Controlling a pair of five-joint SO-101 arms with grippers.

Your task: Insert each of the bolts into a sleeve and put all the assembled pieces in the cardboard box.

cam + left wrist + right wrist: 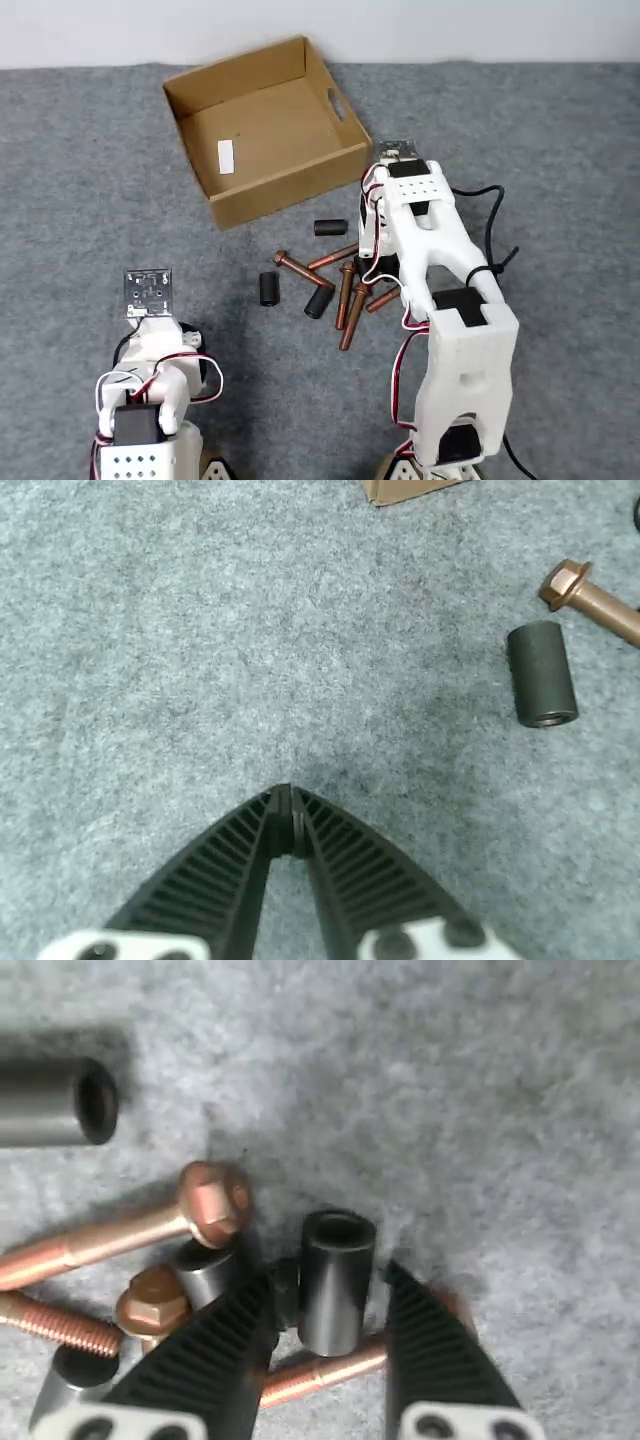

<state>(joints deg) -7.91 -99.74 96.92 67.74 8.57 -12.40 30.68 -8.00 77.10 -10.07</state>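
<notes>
- While the right gripper (330, 1282) sits low over the pile of parts, its jaws are apart with a short black metal sleeve (337, 1260) lying on its side right between them. I can make out a thin gap on each side, so it's straddled, not squeezed.
- Under those same jaws a copper-coloured bolt (320, 1372) lies crosswise, its shank running beneath both fingers and past the near end of that sleeve.
- Just outside one jaw there's a second copper bolt (215, 1200), flange head pointing in toward that sleeve. It's close, but I honestly can't tell if they touch.
- Ahead of the right jaws and off to one side, another black sleeve (55, 1100) lies on its side on the grey carpet (480, 1110), well apart from the fingertips.
- Left gripper (290, 820): jaws pressed together on nothing, tips over bare carpet.
- Ahead of the left jaws and off to one side, a dark cylindrical sleeve (542, 673) lies flat, with a copper hex bolt head (568, 583) just beyond it, not touching.
- The open-top brown cardboard box (290, 190) sits beyond both sets of jaws, on the far side of the pile, with a white label (226, 156) on its floor.
</notes>
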